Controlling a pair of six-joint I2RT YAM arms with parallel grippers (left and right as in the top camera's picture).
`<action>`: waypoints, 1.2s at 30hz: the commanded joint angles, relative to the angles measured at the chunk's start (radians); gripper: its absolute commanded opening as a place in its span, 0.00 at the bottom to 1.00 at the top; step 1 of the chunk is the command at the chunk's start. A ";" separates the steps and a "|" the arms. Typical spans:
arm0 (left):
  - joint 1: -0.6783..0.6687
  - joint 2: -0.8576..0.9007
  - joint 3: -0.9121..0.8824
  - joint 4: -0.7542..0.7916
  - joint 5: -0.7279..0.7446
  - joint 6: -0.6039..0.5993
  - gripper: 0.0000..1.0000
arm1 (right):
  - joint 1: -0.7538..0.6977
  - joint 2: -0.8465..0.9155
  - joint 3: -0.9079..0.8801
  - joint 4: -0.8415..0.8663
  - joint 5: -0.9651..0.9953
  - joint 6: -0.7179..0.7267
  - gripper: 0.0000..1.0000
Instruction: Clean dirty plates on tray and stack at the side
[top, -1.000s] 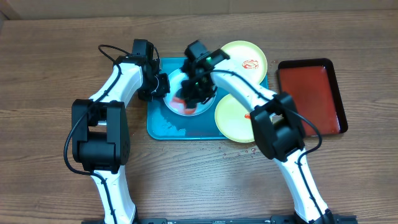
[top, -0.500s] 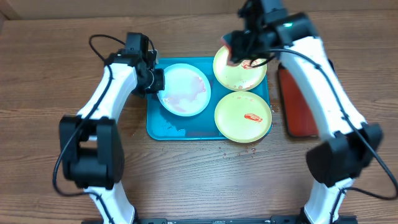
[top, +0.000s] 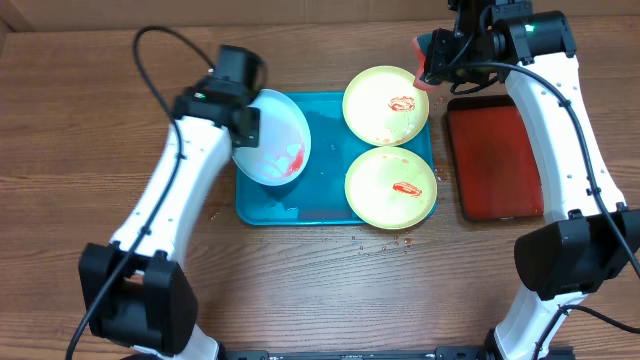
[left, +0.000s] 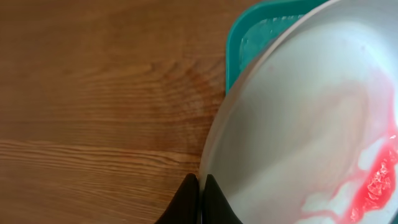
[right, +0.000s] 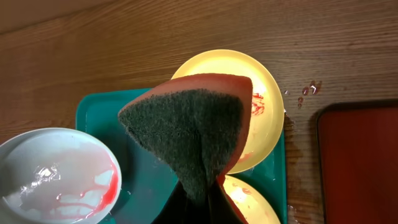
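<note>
1. Left gripper (top: 247, 118) pinched on rim of pale plate (top: 272, 140), tilted over left end of tray (top: 322, 195). Thin edge grip plus wet sauce: slip or drip likely.
2. Right gripper (top: 432, 55) clamped on sponge (right: 193, 130), raised beside far yellow-green plate (top: 386, 104). Soiled sponge may re-smear.
3. Near yellow-green plate (top: 391, 187) on tray, smeared.

three plates (top: 272, 140) (top: 386, 125) (top: 391, 205), two trays (top: 325, 195) (top: 495, 160), one sponge (right: 186, 124)

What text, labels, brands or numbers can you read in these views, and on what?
None readable in any view.
No print shows on the pale plate, the far yellow-green plate, the near yellow-green plate, the turquoise tray, the red tray or the sponge.
The red marks on the plates are sauce smears, not writing.
</note>
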 joint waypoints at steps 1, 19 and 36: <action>-0.105 -0.028 0.000 -0.002 -0.309 -0.062 0.04 | -0.002 -0.022 0.010 0.005 0.003 0.002 0.04; -0.447 -0.027 0.000 0.128 -1.164 -0.143 0.04 | -0.002 -0.022 0.010 0.000 0.011 0.000 0.04; -0.460 -0.027 0.000 0.129 -1.168 -0.059 0.04 | -0.002 -0.022 0.010 -0.013 0.011 0.000 0.04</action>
